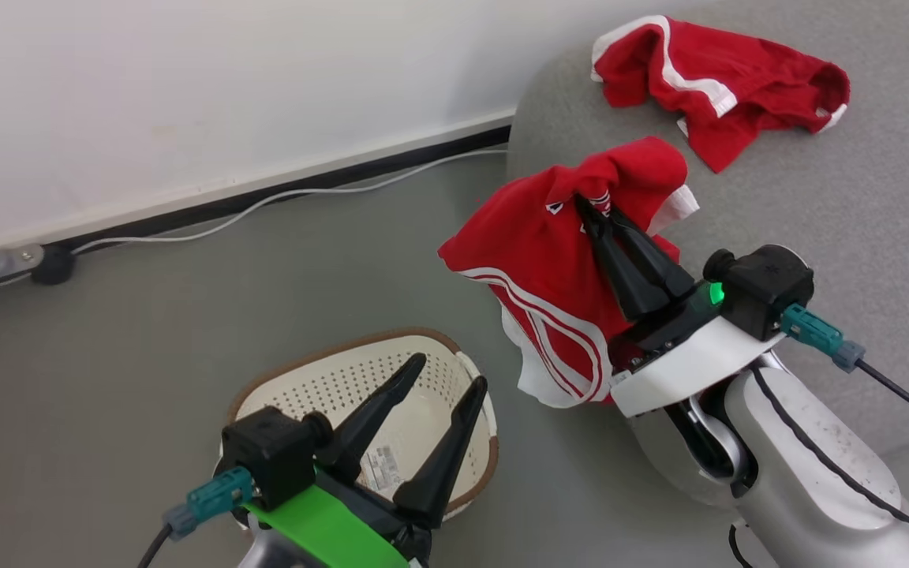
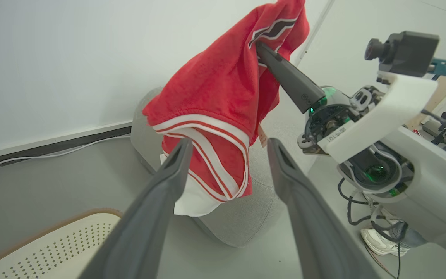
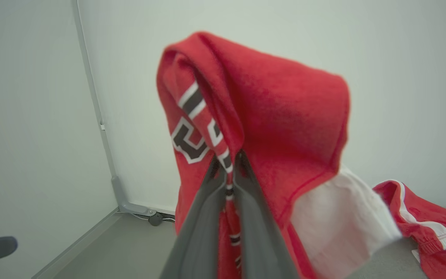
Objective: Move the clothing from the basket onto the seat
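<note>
My right gripper is shut on a red jersey with white stripes. The jersey hangs in the air at the near edge of the grey seat. In the right wrist view the pinched fingers hold a fold of the jersey with dark lettering. A second red garment with white trim lies crumpled further back on the seat. My left gripper is open above the cream basket, whose inside looks empty. The left wrist view has that gripper open just in front of the jersey.
A white cable runs along the baseboard of the white wall. Grey floor lies between basket and seat. A person's white shoe stands on the floor by my right arm. The basket corner sits under the left fingers.
</note>
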{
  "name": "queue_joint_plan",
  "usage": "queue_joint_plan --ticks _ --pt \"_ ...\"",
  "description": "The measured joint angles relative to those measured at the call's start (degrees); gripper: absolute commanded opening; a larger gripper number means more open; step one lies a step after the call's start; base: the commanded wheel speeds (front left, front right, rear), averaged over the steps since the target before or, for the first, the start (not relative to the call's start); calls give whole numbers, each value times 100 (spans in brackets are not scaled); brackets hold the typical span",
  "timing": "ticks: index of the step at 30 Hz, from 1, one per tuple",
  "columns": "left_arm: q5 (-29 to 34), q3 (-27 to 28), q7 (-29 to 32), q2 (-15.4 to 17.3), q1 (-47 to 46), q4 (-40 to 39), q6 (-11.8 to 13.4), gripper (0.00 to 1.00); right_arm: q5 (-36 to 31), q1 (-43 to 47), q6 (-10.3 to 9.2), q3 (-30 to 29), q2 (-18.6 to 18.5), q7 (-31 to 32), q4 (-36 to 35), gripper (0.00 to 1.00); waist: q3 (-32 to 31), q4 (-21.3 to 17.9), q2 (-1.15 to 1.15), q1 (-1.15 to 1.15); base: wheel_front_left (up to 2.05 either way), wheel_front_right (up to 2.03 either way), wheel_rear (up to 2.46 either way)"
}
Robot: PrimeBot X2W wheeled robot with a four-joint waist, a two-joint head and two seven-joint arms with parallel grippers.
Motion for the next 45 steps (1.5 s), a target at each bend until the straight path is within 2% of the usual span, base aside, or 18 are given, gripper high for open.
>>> queue_joint_plan --ticks 4,8,16,17,20,25,29,32,38,45 --pt "203 -43 21 -7 -86 -25 7 100 132 -10 4 -190 -30 0 -38 0 287 -262 0 0 0 0 0" --pt "235 -222 163 -25 -191 -12 5 100 370 -173 -15 -697 -218 0 -7 0 634 -436 0 0 0 0 0" --pt "259 -324 421 -41 -208 67 63 100 597 -1569 -156 -1661 -482 62 546 0 1364 -470 0 0 0 0 0" --pt "266 -338 465 -35 -214 66 64 100 678 -1769 -168 -1839 -527 113 647 0 1450 -445 0 0 0 0 0" --pt "299 -404 560 -11 -229 68 85 100 861 -2378 -366 -2390 -731 253 905 0 1689 -330 0 1 0 0 0" --pt "366 -513 695 108 -300 19 105 100 1006 -3567 -645 -3400 -1497 450 1225 0 2034 -22 0 1 0 0 0" --pt "459 -523 697 121 -303 -115 102 100 1025 -4167 -713 -3899 -2108 580 1511 0 2312 259 0 1 0 0 0" --pt "459 -579 699 133 -307 -185 3 100 1003 -4320 -720 -4036 -2386 673 1790 0 2522 482 0 1 0 0 0" --pt "453 -599 722 243 -306 -243 -47 100 954 -4639 -759 -4045 -2462 820 2201 0 3002 855 0 1 0 0 0" --pt "454 -493 686 271 -307 -409 -54 100 943 -4710 -768 -4052 -2277 823 2691 0 3570 1144 0 1 0 0 0"
